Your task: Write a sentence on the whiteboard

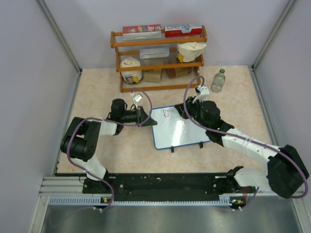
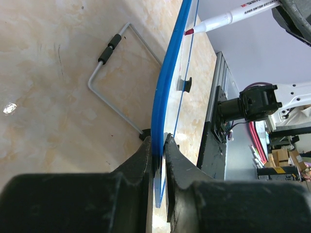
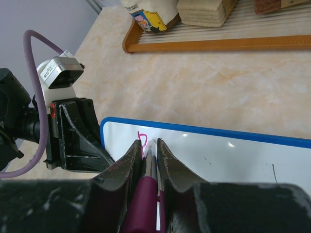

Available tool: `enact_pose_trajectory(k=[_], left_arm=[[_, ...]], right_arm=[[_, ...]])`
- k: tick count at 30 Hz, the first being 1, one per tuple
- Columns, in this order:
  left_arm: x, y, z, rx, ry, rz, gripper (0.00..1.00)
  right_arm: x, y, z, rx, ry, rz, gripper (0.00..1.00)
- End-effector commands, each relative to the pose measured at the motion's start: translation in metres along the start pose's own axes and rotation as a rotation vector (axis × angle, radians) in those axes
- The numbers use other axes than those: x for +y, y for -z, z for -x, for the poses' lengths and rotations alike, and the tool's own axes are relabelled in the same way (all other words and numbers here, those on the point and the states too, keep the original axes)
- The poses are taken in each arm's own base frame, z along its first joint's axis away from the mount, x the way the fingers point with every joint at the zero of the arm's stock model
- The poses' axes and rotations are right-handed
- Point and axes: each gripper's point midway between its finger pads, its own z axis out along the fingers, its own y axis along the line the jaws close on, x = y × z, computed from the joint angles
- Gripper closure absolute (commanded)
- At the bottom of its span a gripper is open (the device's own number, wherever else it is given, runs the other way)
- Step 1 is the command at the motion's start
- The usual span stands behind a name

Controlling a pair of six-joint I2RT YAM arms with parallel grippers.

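Note:
The whiteboard (image 1: 179, 130), white with a blue frame, rests tilted on the table's middle. My left gripper (image 1: 146, 118) is shut on its left edge; in the left wrist view the blue frame (image 2: 165, 87) runs edge-on between the jaws of that gripper (image 2: 160, 145). My right gripper (image 1: 187, 109) is shut on a marker (image 3: 146, 194) with a white body, whose tip touches the board near its upper left corner. Of the sentence, a short pink scrawl (image 3: 142, 140) shows beside the tip, also visible as the pink scrawl (image 1: 166, 113) from above. The marker's tip (image 2: 189, 31) meets the board face.
A wooden rack (image 1: 158, 53) with bags and boxes stands at the back. A clear bottle (image 1: 219, 80) stands to its right. The board's bent wire stand (image 2: 109, 73) lies on the table behind it. Grey walls close in both sides.

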Motion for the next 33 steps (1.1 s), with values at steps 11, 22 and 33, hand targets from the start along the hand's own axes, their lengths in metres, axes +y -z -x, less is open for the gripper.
enact_pose_trajectory(k=[11,22,33], left_arm=[[0.015,-0.003,-0.001,-0.002,-0.005,0.048,1.00],[0.015,-0.003,-0.001,-0.002,-0.006,0.048,1.00],[0.016,-0.004,-0.002,0.000,0.000,0.048,1.00]], right_arm=[[0.010,0.015,0.044,-0.118,0.006,-0.002,1.00],[-0.005,0.016,0.025,-0.069,0.032,-0.046,1.00],[-0.009,0.009,0.014,-0.043,0.034,-0.051,1.00]])
